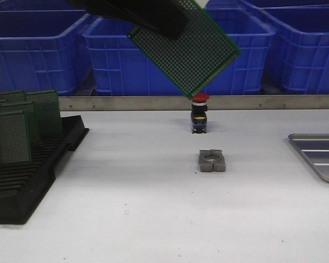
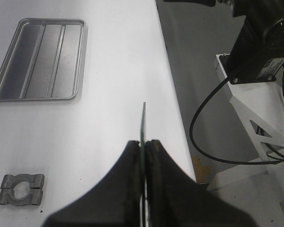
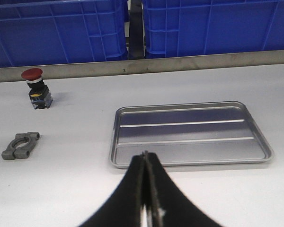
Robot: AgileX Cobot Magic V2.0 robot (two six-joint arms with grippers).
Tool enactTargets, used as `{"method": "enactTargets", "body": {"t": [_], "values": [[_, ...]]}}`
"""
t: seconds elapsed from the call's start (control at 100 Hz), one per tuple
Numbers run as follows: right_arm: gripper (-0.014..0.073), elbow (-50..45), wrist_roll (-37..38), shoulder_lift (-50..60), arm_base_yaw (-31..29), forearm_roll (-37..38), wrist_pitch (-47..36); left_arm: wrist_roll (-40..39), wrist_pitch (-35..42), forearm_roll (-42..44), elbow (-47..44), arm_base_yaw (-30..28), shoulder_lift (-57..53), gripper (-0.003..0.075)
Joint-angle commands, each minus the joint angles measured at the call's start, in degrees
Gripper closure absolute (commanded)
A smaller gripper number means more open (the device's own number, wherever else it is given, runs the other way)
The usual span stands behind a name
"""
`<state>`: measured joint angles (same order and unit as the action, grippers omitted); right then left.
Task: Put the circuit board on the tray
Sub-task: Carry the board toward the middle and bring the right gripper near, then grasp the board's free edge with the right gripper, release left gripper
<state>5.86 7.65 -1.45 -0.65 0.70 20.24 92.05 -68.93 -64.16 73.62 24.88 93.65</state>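
The left gripper (image 2: pixel 143 144) is pinching a green circuit board (image 1: pixel 185 50) by its edge, holding it tilted in the air above the white table (image 1: pixel 142 208). The tray (image 2: pixel 40 59) lies flat on the table, well beyond the left fingertips and apart from the board. The grey metal clamp (image 2: pixel 22 189) sits off to one side below that gripper. The right gripper (image 3: pixel 145 163) has its fingers pressed together, empty, just short of the tray's near rim.

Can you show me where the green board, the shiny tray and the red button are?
Board (image 1: pixel 194 55), front view, middle of its dotted green face.
Tray (image 3: pixel 189 149), right wrist view, bare ribbed bottom.
Button (image 1: pixel 200 98), front view, its red cap.
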Motion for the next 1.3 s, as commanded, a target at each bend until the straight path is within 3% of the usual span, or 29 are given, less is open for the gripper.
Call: {"method": "enactTargets", "body": {"t": [0.0, 0.36, 0.53, 0.64, 0.81, 0.86, 0.99, 1.12, 1.29], "values": [[0.065, 6.52, -0.14, -4.47, -0.12, -0.31, -0.25, -0.32, -4.29, -4.53, 1.81, 0.52, -1.94, 0.0741], [0.065, 26.84, -0.38, -27.99, -0.12, -0.7, 21.14, -0.32, -4.29, -4.53, 1.81, 0.52, -1.94, 0.0741], [0.065, 32.79, -5.23, -38.29, -0.06, -8.87, 23.26, -0.32, -4.29, -4.53, 1.81, 0.52, -1.94, 0.0741], [0.0569, 34.94, -17.67, -43.78, -0.06, -20.58, 22.34, -0.32, -4.29, -4.53, 1.81, 0.52, -1.94, 0.0741], [0.0169, 36.14, -41.66, -50.24, -0.06, -43.95, 23.09, -0.32, -4.29, -4.53, 1.81, 0.52, -1.94, 0.0741], [0.0108, 36.14, -51.28, -51.71, -0.06, -49.52, 24.18, -0.32, -4.29, -4.53, 1.81, 0.52, -1.94, 0.0741], [0.0098, 36.14, -71.63, -55.12, 1.84, -60.2, 26.98, -0.32, -4.29, -4.53, 1.81, 0.52, -1.94, 0.0741], [0.0098, 36.14, -89.26, -57.7, 7.46, -63.98, 26.92, -0.32, -4.29, -4.53, 1.81, 0.52, -1.94, 0.0741], [0.0098, 36.14, -97.77, -61.43, 14.38, -68.02, 23.61, -0.32, -4.29, -4.53, 1.81, 0.52, -1.94, 0.0741]]}}
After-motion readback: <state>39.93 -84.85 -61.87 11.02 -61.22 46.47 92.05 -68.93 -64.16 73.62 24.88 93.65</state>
